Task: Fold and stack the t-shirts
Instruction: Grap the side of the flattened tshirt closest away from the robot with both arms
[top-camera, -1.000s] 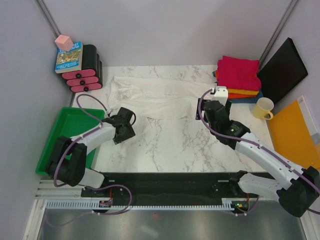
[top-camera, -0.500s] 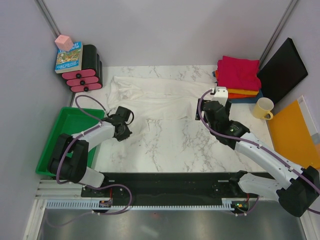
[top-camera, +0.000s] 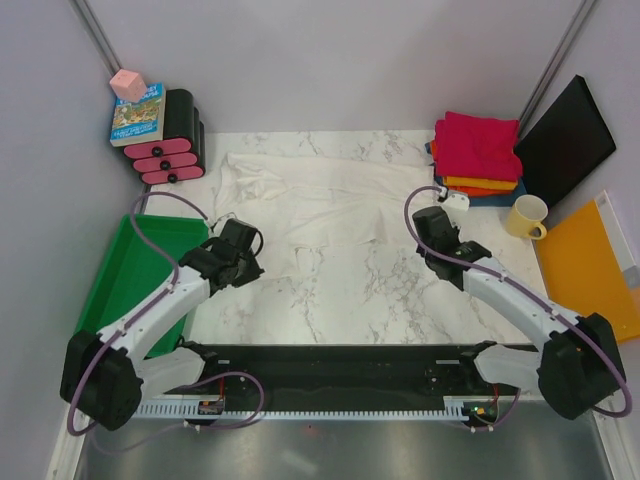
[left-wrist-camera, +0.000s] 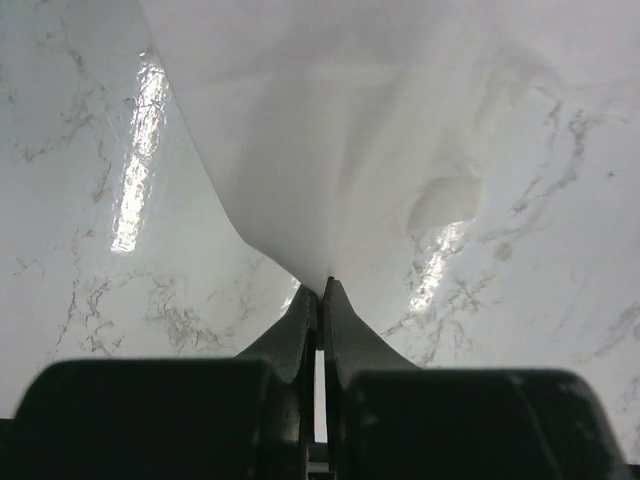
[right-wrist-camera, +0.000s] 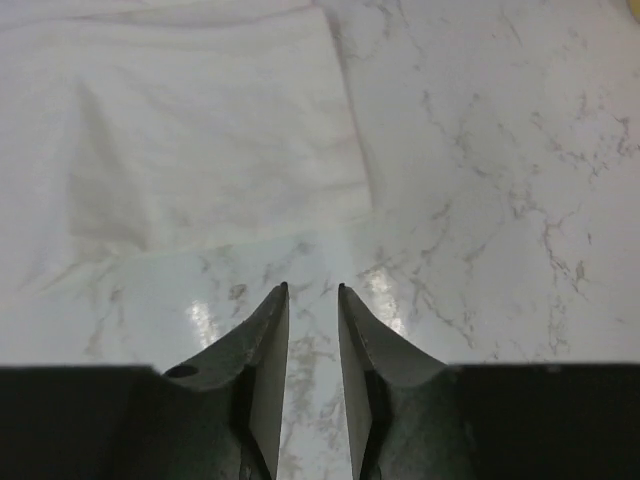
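The left gripper is clamped tight on an edge of the off-white t-shirt. The cloth is drawn to a peak at its tips and fans out toward 12 o'clock over the marble table. The right gripper holds nothing: its jaws stand a narrow gap apart with bare marble between them, and the tips do not touch the table. The shirt's near corner lies at its 1 o'clock, apart from the tips. In the top view the folded t-shirts, magenta over orange and dark blue, sit at the right gripper's 1 o'clock.
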